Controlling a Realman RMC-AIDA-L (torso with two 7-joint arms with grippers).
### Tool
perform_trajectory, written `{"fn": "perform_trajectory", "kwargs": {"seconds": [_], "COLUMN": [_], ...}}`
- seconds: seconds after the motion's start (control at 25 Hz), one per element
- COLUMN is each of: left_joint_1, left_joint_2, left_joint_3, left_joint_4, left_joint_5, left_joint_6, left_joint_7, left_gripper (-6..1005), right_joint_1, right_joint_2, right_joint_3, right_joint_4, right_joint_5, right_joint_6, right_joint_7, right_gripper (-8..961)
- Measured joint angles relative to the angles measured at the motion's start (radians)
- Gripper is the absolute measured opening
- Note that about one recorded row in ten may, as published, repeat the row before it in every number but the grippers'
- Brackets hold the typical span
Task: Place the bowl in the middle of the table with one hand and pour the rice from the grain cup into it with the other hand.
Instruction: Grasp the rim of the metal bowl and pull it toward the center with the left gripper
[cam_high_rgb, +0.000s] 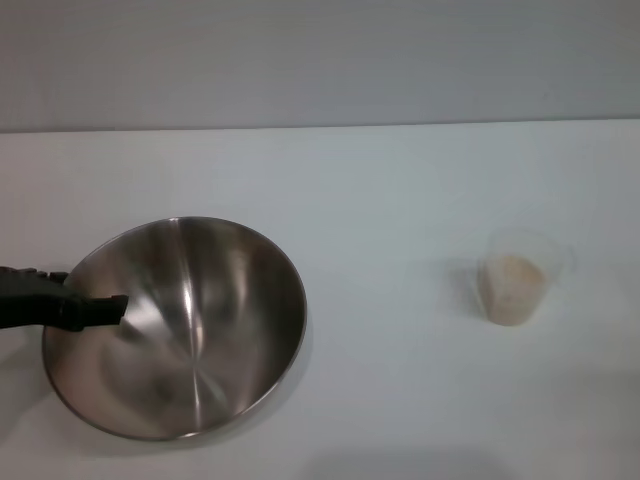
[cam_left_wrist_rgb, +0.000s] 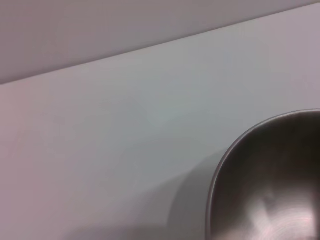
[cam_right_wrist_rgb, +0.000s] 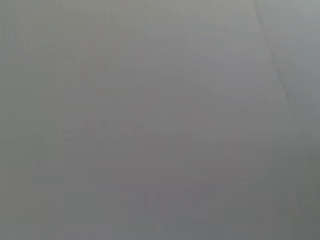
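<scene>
Jaws of the left gripper (cam_high_rgb: 100, 310) are open at the left rim of the bowl (cam_high_rgb: 200, 330), one dark finger lying inside the wall; the place at the rim is partly hidden, so contact on the outer side cannot be confirmed.

Left gripper enters from the left edge of the head view at mid-height. Bowl sits in the lower left of the frame on the table (cam_high_rgb: 380, 180), tilted so its steel interior faces the camera; its lower rim looks close to the tabletop. In the left wrist view the bowl (cam_left_wrist_rgb: 270, 185) fills the lower right corner. Grain cup (cam_high_rgb: 518, 275) stands upright at centre right, well apart from the bowl, with the rice (cam_high_rgb: 513, 290) inside it. Right gripper is not visible in any view.
</scene>
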Motion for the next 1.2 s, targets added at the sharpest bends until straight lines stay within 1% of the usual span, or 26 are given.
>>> {"fn": "perform_trajectory", "kwargs": {"seconds": [0.48,0.92,1.04,1.2], "left_joint_1": [-0.011,-0.042,-0.047,-0.065], "left_joint_2": [0.0,0.002,0.002,0.003], "left_joint_3": [-0.001,-0.023,-0.029,-0.038], "left_joint_4": [0.006,0.027,0.031,0.038], "left_joint_5": [-0.001,-0.007,-0.008,-0.009], "left_joint_6": [0.007,-0.005,-0.006,-0.018], "left_joint_7": [-0.001,0.001,0.001,0.001], "left_gripper": [767,549,316,163], "right_joint_1": [-0.001,0.004,0.006,0.011], "right_joint_2": [0.0,0.0,0.0,0.0], "right_joint_3": [-0.002,-0.001,-0.001,0.002], "right_joint_4": [0.001,0.001,0.001,0.002], "right_joint_5": [0.0,-0.002,-0.002,-0.002], "right_joint_6": [0.0,0.0,0.0,0.0], "right_joint_7": [0.0,0.0,0.0,0.0], "right_gripper": [805,803,803,802]}}
